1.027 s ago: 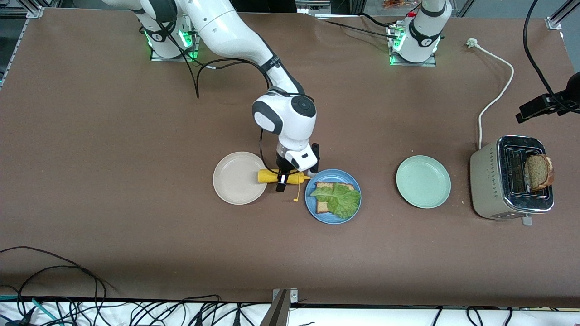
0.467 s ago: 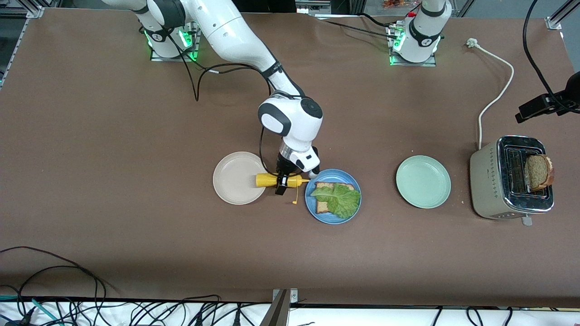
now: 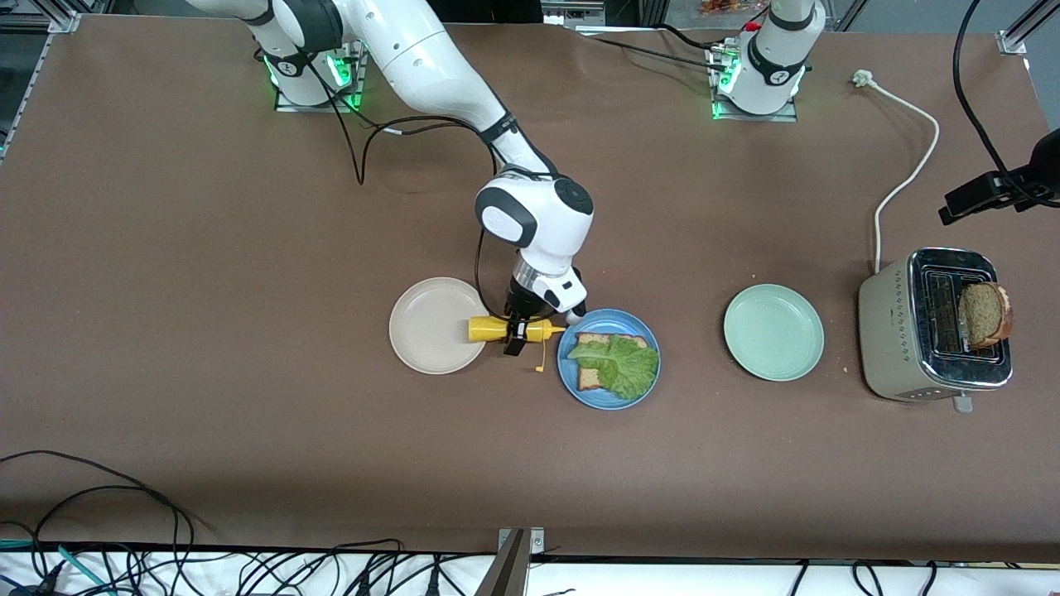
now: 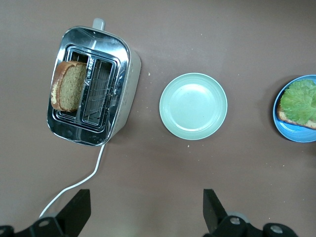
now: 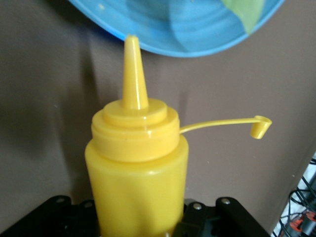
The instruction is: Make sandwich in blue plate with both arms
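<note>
Front view shows the right gripper (image 3: pixel 517 333) clamped around a yellow squeeze bottle (image 3: pixel 497 329), which lies on its side between the cream plate (image 3: pixel 431 327) and the blue plate (image 3: pixel 609 389), its base over the cream plate's rim and its nozzle aimed at the blue one. From the right wrist view the bottle (image 5: pixel 136 173) fills the lower part of the picture, black fingers (image 5: pixel 54 217) pressed against its sides, the nozzle tip reaching just to the blue plate's rim (image 5: pixel 148 49); the bottle's cap (image 5: pixel 260 127) dangles open on its thin strap. On the blue plate sits one slice of brown bread (image 3: pixel 590 377) with a ruffled lettuce leaf (image 3: pixel 621 364) laid over most of it, so only the crust edges peek out. Toward the left arm's end of the table stands a mint-green plate (image 3: pixel 773 332), and past it a toaster (image 3: pixel 911 331) with the second bread slice (image 3: pixel 984 313) sticking up out of a slot. A white power cord (image 3: pixel 907 174) runs from the toaster across the brown table (image 3: pixel 207 248). Only the base and the gripper of the left arm (image 3: pixel 770 58) show from the front; it waits up high, and the left wrist view looks straight down on the toaster (image 4: pixel 94 84), the mint-green plate (image 4: pixel 193 105) and the edge of the blue plate (image 4: pixel 289 131), with the left gripper (image 4: pixel 147 212) spread wide and holding nothing.
</note>
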You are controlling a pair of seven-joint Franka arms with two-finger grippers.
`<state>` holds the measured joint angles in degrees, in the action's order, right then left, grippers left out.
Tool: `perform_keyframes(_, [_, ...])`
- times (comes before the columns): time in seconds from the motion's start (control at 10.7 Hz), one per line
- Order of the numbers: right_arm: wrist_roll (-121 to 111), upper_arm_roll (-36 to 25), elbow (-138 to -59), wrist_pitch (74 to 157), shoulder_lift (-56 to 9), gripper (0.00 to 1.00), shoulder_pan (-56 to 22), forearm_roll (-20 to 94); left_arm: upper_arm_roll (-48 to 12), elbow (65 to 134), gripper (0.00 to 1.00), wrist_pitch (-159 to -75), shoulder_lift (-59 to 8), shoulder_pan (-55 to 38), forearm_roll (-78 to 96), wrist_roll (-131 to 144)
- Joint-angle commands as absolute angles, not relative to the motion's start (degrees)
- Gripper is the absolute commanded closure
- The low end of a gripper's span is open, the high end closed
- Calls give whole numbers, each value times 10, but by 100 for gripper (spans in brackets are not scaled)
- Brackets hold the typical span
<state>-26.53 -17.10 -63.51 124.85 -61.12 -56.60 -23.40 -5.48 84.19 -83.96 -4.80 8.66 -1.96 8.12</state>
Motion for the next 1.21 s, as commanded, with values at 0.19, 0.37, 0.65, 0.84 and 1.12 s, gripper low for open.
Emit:
perform_keyframes(0.19, [-340,-178,-618,1154,-504,100,-545,-119,-55,838,0,-839,-47,90,-16,70])
perform_keyframes(0.37, [-393,-178,-620,1107,-451,100,-511,-54,-55,838,0,-839,-47,90,-17,70])
perform_keyframes(0.65, [-511,-178,-667,1060,-367,100,-439,60,-55,838,0,-839,-47,90,-17,70])
perform_keyframes(0.84, [-630,-178,-721,1059,-322,100,-382,146,-55,838,0,-839,-46,90,-16,70])
perform_keyframes(1.12, [-783,-178,-795,1028,-276,100,-302,261,-55,838,0,-839,-47,90,-16,70])
